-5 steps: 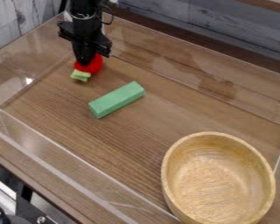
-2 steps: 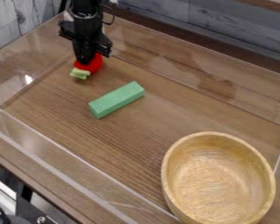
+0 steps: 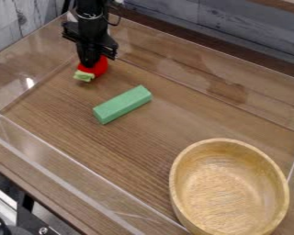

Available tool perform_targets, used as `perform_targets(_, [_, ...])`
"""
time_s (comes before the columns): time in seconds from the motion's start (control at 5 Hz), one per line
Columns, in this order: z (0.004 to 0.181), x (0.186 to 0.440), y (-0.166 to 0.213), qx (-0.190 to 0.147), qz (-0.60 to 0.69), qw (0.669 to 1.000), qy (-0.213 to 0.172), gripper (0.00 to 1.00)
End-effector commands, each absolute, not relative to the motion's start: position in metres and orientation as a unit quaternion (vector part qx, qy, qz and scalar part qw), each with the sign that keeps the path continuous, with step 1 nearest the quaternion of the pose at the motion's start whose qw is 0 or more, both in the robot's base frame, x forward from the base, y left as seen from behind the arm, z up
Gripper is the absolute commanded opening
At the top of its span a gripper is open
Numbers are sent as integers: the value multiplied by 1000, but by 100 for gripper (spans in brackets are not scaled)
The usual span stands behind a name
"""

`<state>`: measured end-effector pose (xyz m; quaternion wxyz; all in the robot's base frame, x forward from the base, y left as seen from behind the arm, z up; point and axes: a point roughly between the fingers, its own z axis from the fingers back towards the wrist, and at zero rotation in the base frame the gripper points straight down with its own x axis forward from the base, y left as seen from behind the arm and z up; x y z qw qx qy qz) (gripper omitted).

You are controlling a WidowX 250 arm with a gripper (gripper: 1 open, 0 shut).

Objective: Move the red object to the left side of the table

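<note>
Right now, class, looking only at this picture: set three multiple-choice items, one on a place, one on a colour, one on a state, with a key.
1. Where does the wooden bowl stand?
A. bottom right of the picture
B. top left
C. on the green block

2. What colour is the long block?
A. blue
B. green
C. yellow

3. How is the tool?
A. open, high above the table
B. out of sight
C. shut on the red object

Key:
1 A, the bowl fills the lower right corner of the table.
2 B, the block in the middle is plainly green.
3 C, the tool points down with its fingers closed around the red object at the upper left.
</note>
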<state>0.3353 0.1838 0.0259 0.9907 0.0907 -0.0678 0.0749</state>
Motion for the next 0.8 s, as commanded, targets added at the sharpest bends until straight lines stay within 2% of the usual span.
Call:
perform_targets(0.0, [11,336,183,86,80,992,-54,0])
perform_targets(0.6, [3,339,196,86,96,991,-36,0])
